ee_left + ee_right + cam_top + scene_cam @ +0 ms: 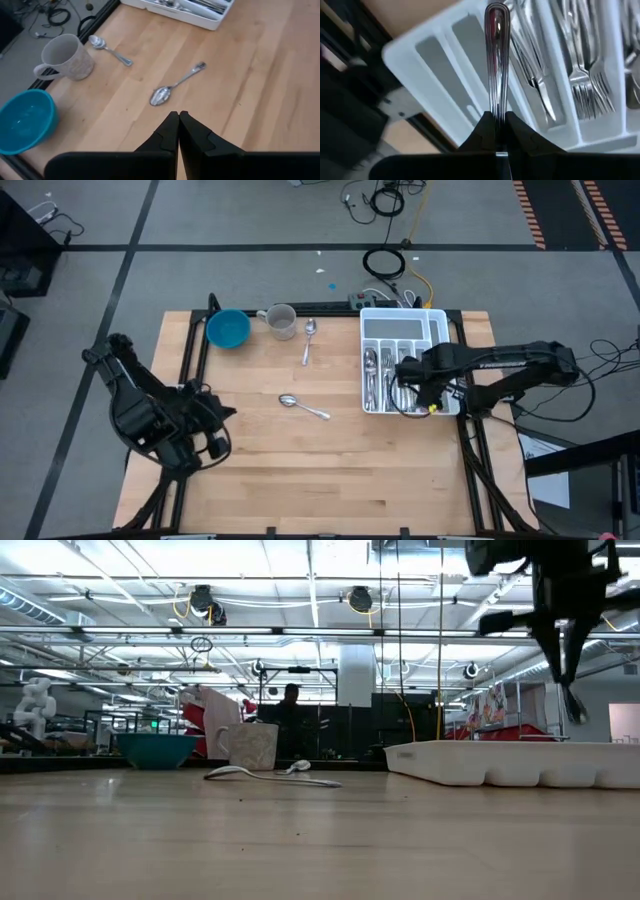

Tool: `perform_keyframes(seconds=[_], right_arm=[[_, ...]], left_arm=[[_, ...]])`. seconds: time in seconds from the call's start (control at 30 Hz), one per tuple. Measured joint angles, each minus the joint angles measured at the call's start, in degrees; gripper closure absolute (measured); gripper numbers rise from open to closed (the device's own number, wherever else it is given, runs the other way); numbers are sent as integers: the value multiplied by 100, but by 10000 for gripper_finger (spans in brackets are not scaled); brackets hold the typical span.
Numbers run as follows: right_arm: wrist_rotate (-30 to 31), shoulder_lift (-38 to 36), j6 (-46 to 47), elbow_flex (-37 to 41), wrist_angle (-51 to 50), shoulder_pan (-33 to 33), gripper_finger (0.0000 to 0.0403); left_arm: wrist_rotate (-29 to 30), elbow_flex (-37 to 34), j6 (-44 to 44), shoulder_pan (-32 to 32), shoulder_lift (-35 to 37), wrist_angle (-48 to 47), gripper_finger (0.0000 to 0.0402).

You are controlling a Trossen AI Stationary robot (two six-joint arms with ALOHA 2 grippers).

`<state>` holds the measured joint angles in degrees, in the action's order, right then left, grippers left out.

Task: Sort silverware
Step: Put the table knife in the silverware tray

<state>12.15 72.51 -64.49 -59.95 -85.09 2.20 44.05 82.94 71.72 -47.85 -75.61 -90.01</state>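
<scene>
My right gripper (499, 116) is shut on one piece of silverware (495, 55) and hangs above the white tray (436, 328) at the table's right. The tray holds several forks (587, 80) and other pieces (372, 368). Two spoons lie flat on the wood: one (176, 85) at mid-table, one (109, 49) beside the mug (64, 57). My left gripper (178, 116) is shut on nothing, raised over the table's left part (225, 415), short of the nearer spoon. My right gripper pinches a ridged handle (496, 102) between its two fingers; the handle runs on in line with them and its rounded free end (495, 12) sticks out past the fingertips. The fingers point steeply down. The piece (573, 705) hangs clear above the tray; its other end is hidden by the gripper.
A blue bowl (228, 329) and the pale mug (281, 321) stand at the far left of the table. Bare wood lies along the near half (330, 470). Two of the tray's compartments (462, 47) at its outer side show no pieces.
</scene>
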Motion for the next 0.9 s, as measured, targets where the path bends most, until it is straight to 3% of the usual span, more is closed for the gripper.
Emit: perform_keyframes(seconds=[0.4, 0.9], right_arm=[[-48, 64, -2204, 578, 1439, 1135, 402], [-859, 1300, -3254, 643, 2308, 1635, 402]], left_arm=[[0, 0, -26, 561, -2, 1, 386], [-2, 0, -328, 934, 0, -1, 386]])
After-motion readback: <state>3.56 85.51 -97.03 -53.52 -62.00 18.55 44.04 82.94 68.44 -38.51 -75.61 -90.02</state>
